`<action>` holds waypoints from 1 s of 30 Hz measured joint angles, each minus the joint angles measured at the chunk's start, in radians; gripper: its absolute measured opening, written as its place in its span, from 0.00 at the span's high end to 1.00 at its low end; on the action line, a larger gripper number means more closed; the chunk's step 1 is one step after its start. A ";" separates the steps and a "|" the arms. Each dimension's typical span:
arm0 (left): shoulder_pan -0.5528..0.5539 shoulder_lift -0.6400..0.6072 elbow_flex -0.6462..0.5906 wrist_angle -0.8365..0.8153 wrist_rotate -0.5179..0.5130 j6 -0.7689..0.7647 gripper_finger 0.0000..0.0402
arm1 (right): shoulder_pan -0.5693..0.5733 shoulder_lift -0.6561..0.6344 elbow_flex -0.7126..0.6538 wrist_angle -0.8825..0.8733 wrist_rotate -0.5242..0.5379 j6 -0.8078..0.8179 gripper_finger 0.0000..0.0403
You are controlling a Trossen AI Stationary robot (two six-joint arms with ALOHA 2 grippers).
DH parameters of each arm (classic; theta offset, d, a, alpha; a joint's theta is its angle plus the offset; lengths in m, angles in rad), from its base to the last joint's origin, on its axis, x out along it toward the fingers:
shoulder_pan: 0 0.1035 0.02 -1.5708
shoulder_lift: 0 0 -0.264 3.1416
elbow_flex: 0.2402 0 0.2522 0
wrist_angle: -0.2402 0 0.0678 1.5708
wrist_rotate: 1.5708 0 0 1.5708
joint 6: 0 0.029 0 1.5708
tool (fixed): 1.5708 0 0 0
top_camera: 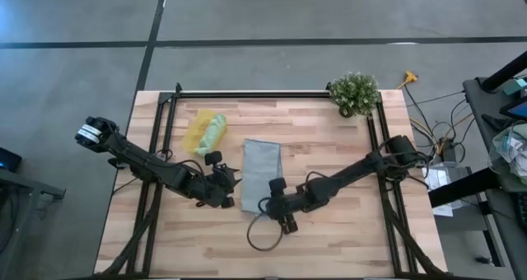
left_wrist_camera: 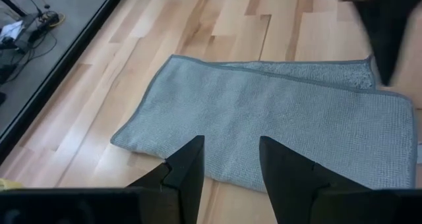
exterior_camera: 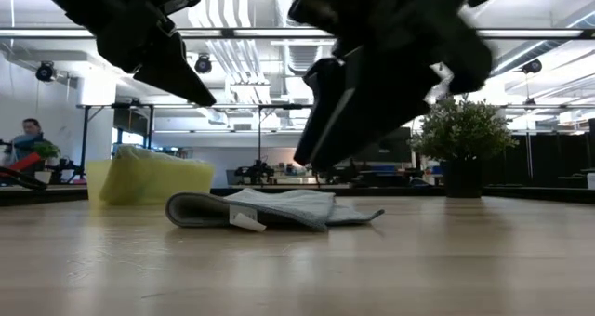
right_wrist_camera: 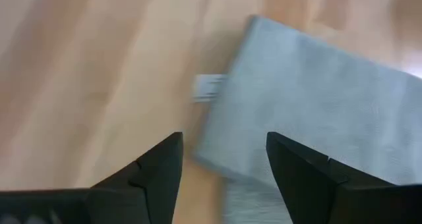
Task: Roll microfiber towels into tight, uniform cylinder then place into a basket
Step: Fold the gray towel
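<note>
The grey-blue microfiber towel (top_camera: pixel 261 175) lies folded into a long strip flat on the table's middle, with a white tag (right_wrist_camera: pixel 210 87) at its near corner. A rolled light green towel (top_camera: pixel 216 132) sits in the yellow basket (top_camera: pixel 198 132) at the far left. My left gripper (left_wrist_camera: pixel 231 159) hovers open over the strip's left long edge. Over the strip's near end my right gripper (right_wrist_camera: pixel 224 159) is open. In the low view both grippers hang above the cloth (exterior_camera: pixel 270 209) without touching it.
A potted plant (top_camera: pixel 354 92) stands at the table's far right corner. A dark cable loop (top_camera: pixel 263 231) hangs from the right gripper. A black frame (top_camera: pixel 247 94) runs along the far edge and down both sides of the table.
</note>
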 joint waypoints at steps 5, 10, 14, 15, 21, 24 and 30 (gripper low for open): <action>0.000 0.000 0.000 0.001 0.000 -0.002 0.68 | 0.037 0.008 0.010 0.027 0.014 0.003 0.47; 0.000 0.000 0.000 0.002 0.000 -0.003 0.68 | 0.044 0.051 0.027 0.059 0.055 -0.010 0.47; 0.000 0.000 0.000 0.002 0.001 -0.004 0.68 | 0.051 0.109 0.056 0.046 0.142 -0.050 0.47; 0.000 0.000 0.000 0.002 0.001 -0.004 0.68 | 0.054 0.124 0.066 0.029 0.182 -0.064 0.47; -0.001 0.001 0.000 0.003 0.003 -0.052 0.68 | 0.060 0.170 0.138 -0.061 0.289 -0.072 0.47; -0.006 0.003 0.000 0.003 0.003 -0.082 0.68 | 0.065 0.171 0.138 -0.063 0.272 -0.061 0.47; -0.031 0.005 0.000 0.008 0.005 -0.107 0.68 | 0.075 0.167 0.137 -0.066 0.260 -0.021 0.47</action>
